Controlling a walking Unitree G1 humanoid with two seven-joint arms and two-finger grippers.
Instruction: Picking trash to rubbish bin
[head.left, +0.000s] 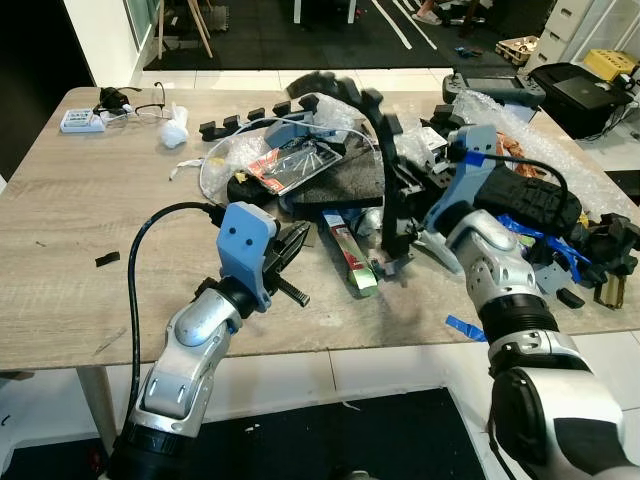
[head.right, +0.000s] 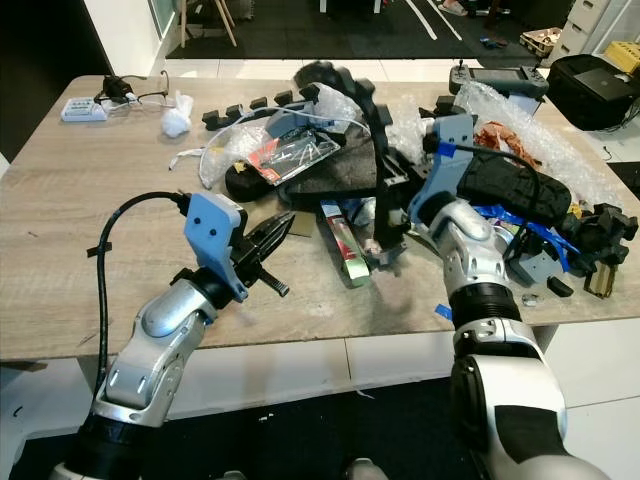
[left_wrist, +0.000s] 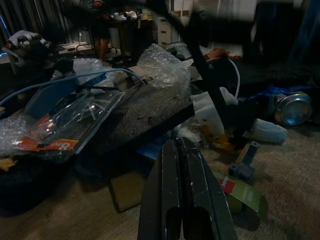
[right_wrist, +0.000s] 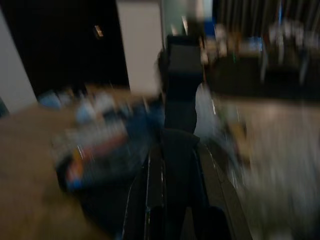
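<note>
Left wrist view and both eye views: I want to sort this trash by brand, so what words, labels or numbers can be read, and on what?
No text can be read for certain.
Clear packet with a red and white card: print too small.
The packet's orange strip in the left wrist view: white characters, too blurred.
Green and red wrapper: print too small.
White box at the table's far left corner: markings too small.

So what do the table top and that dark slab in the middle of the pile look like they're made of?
The table top looks like pale wood or wood-look laminate, matt, with visible grain lines. The dark slab looks like grey foam: its top is speckled and dull and its edge thick, though dense felt is possible.
</note>
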